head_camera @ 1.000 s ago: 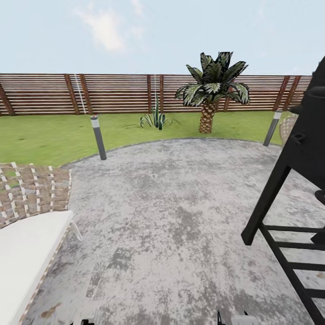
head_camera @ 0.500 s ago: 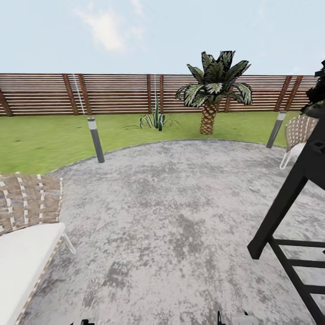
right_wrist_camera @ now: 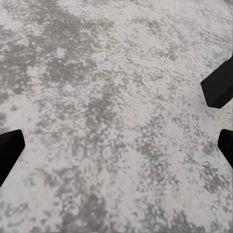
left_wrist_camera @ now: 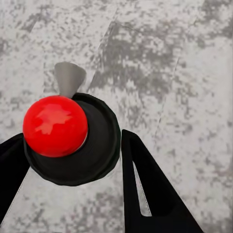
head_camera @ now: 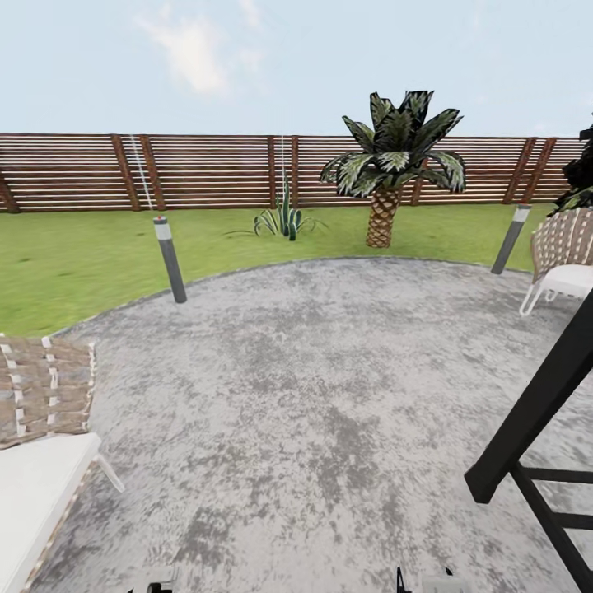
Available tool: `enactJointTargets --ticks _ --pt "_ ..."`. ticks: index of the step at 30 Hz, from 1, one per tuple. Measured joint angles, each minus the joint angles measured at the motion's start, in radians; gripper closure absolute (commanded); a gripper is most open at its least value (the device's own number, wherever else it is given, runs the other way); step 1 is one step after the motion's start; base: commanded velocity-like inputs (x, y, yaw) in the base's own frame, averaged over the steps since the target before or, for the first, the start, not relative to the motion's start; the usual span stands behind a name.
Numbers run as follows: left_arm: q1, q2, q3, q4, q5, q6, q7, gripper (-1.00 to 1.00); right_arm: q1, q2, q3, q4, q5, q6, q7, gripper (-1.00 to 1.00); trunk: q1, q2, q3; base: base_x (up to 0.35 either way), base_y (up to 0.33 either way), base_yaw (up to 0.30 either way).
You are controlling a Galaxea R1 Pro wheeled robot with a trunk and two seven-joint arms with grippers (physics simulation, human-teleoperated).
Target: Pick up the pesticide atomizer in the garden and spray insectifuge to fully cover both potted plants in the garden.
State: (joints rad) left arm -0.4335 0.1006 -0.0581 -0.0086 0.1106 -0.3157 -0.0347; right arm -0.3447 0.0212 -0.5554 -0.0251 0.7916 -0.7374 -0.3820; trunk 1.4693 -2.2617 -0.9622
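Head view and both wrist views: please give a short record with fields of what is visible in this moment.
ground: mottled grey paved patio, lawn behind it
fence: brown slatted fence at the back
plants: palm; striped clump in the grass
lamps: two grey bollard lamps at the patio edge
seats: wicker seat near left, wicker seat far right
left claw: closed on the atomizer, a black bottle with a red ball top
right claw: open, above bare paving

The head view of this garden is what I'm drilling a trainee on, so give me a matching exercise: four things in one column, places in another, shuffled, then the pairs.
1. scaly-trunked palm tree
2. grey bollard lamp
3. brown wicker seat with white cushion
4. black slatted frame

A. lower left corner
B. lawn before the fence
C. lower right
D. patio's left edge

Pairs: 1-B, 2-D, 3-A, 4-C
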Motion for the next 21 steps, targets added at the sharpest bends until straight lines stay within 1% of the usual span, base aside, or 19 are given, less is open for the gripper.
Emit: enactJointTargets --ticks 7,11,13,15,18,20,21 --pt "0.000 -0.002 0.000 0.000 0.000 0.000 0.000 1.00 0.000 0.000 0.000 0.000 0.000 0.000 0.000 -1.00 0.000 0.000 0.000 0.295 0.000 0.000" --pt "0.000 -0.003 -0.001 0.000 0.000 0.001 -0.002 1.00 0.000 -0.005 0.001 -0.002 0.001 0.014 0.001 -1.00 0.000 0.000 0.000 0.304 0.000 0.000" --pt "0.000 -0.010 -0.003 0.000 -0.002 0.001 -0.003 1.00 0.002 -0.001 0.001 0.000 0.000 0.018 0.001 -1.00 0.000 0.000 0.000 0.304 0.000 0.000" --pt "0.000 -0.017 -0.003 0.000 -0.003 0.002 -0.004 1.00 0.025 0.001 0.001 0.000 0.000 0.023 0.001 -1.00 0.000 0.000 0.000 0.304 0.000 0.000" --pt "0.000 -0.019 -0.003 0.000 -0.003 0.001 -0.004 1.00 0.042 -0.018 -0.002 -0.010 -0.001 0.024 -0.001 -1.00 0.000 0.000 0.000 0.315 0.000 0.000" --pt "0.000 -0.019 -0.003 0.000 -0.003 0.001 -0.004 1.00 0.044 -0.049 -0.008 -0.033 -0.004 0.025 -0.001 -1.00 0.000 0.000 0.000 0.323 0.000 0.000" --pt "0.000 -0.019 -0.003 0.000 -0.003 0.001 -0.003 1.00 0.045 -0.047 -0.002 -0.044 -0.001 0.024 0.001 -1.00 0.000 0.000 0.000 0.325 0.000 0.000"
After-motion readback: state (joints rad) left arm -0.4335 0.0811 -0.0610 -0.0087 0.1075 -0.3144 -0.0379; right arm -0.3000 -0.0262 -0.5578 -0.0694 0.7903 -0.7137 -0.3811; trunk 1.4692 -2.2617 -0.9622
